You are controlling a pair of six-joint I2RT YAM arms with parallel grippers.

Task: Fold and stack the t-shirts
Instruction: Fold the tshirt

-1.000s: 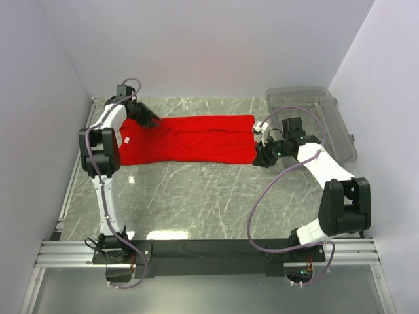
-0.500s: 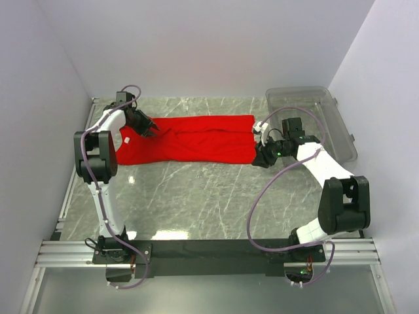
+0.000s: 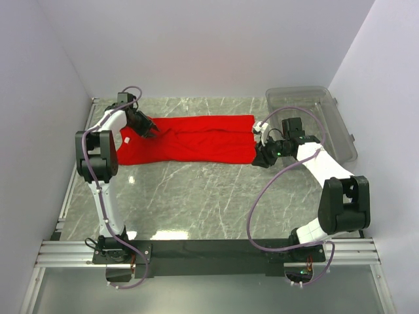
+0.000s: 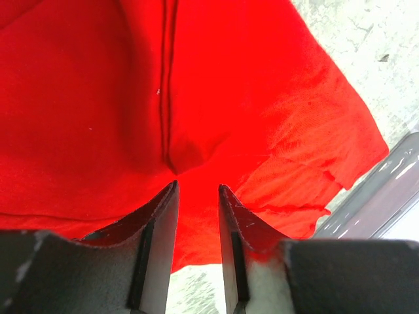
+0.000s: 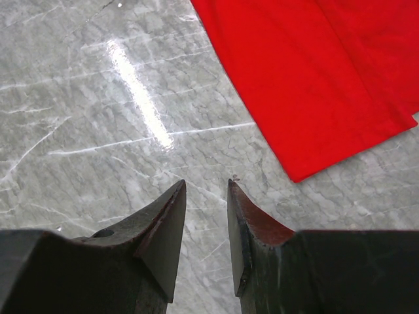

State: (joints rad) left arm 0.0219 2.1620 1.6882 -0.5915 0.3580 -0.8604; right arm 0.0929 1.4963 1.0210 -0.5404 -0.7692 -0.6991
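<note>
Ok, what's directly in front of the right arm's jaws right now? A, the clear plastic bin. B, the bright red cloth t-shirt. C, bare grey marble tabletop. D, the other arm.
C: in the right wrist view the jaws hang over bare grey marble tabletop, and the corner of the bright red cloth t-shirt lies further ahead, not between them.

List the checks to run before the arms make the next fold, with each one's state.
1. Shirt lies on the table: ok.
2. Left gripper above cloth: ok.
3. Left gripper holding cloth: not ok.
4. Right gripper above cloth: not ok; it is over bare table beside the hem corner.
5. Right gripper empty: ok.
6. Bin apart from shirt: ok.
</note>
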